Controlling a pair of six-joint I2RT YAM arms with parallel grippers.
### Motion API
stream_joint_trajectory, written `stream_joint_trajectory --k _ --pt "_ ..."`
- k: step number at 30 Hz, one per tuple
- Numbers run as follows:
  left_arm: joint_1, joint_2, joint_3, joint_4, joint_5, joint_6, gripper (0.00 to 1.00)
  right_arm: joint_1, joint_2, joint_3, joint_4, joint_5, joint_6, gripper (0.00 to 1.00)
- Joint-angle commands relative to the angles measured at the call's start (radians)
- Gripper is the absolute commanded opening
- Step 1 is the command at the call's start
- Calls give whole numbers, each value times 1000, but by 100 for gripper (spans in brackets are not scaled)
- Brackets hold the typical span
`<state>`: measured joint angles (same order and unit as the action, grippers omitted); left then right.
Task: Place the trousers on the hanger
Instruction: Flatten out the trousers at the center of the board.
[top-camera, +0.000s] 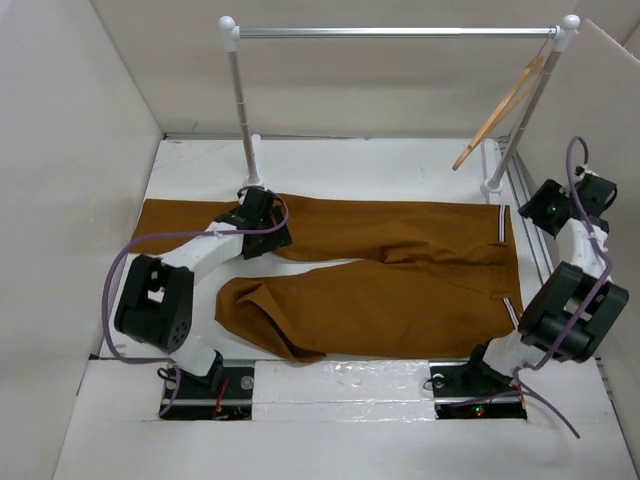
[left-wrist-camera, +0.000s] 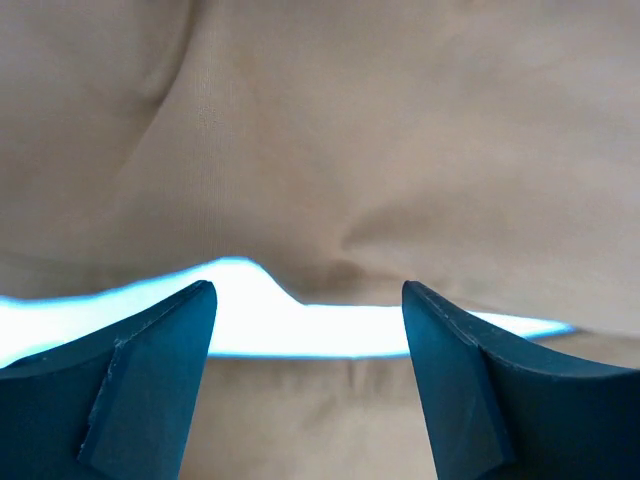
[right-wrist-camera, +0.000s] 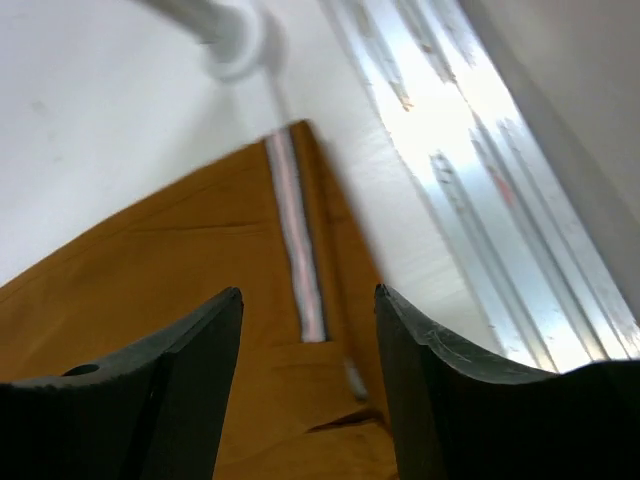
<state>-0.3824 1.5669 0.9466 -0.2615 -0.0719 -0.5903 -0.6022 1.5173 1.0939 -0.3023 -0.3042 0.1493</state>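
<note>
Black-fingered left claw (left-wrist-camera: 308, 300) gapes wide with nothing gripped, low over the trousers (top-camera: 400, 290), on the left half of the far leg. Right claw (right-wrist-camera: 308, 300) is likewise spread and empty, poised above the far corner of the striped waist edge. Trousers lie flat across the white worktop (top-camera: 400, 165), waist to the right, near leg crumpled at its left end. Hanger (top-camera: 505, 105) dangles tilted from the right end of the rail (top-camera: 400, 32).

On table (top-camera: 400, 165), trousers (top-camera: 400, 270) flat across middle: waistband at right edge, legs toward left edge, one behind other. Along far edge, rail (top-camera: 400, 32); hanger (top-camera: 500, 110) on it near far right corner. My left gripper (left-wrist-camera: 308, 310) over far leg, right gripper (right-wrist-camera: 308, 310) above waistband's far corner.
</note>
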Motion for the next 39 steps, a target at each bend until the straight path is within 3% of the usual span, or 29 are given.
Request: stream_joint_trajectory --k 1,5,6,9,10,12,13,14,15,16,18,19,25,29,31,37,39 --pt "-1 -139 90 -62 -34 24 70 126 -130 11 -14 31 -25 61" --pt "26 -249 90 -94 -190 -22 66 345 -290 -156 25 20 -22 13" --pt "69 -281 83 -99 -198 -31 65 475 -343 -199 66 10 -21 0" --pt "134 -312 52 -161 -169 -74 63 704 -406 -334 147 -38 -13 0" --pt "146 -324 43 -185 -178 -86 63 890 -408 -353 179 -44 -13 0" --pt "146 -388 32 -215 -222 -103 62 1074 -355 -324 215 -47 -27 0" --pt "146 -415 37 -216 -233 -106 61 1243 -323 -292 216 -50 -43 4" --pt "157 -441 47 -217 -244 -108 61 1318 -284 -245 200 -27 -101 11" --pt "157 -479 67 -220 -262 -109 61 1382 -243 -141 146 -12 -126 33" --pt "157 -493 120 -222 -275 -111 61 1441 -162 -93 137 -9 -137 45" --pt "157 -511 237 -242 -320 -111 60 1561 -80 1 118 -38 -218 64" --pt "157 -515 280 -251 -336 -109 60 1591 -40 97 106 -45 -235 68" --pt "157 -548 518 -249 -333 -98 60 1745 292 501 -102 -15 -437 72" --pt "157 -567 564 -240 -275 -98 60 1766 547 899 -326 33 -577 74" --pt "157 -574 572 -257 -270 -101 60 1766 674 987 -415 45 -594 74" --pt "157 -602 606 -274 -282 -80 60 1766 857 1116 -425 43 -571 75" --pt "157 -588 627 -294 -276 -74 60 1766 883 1136 -420 60 -534 69"
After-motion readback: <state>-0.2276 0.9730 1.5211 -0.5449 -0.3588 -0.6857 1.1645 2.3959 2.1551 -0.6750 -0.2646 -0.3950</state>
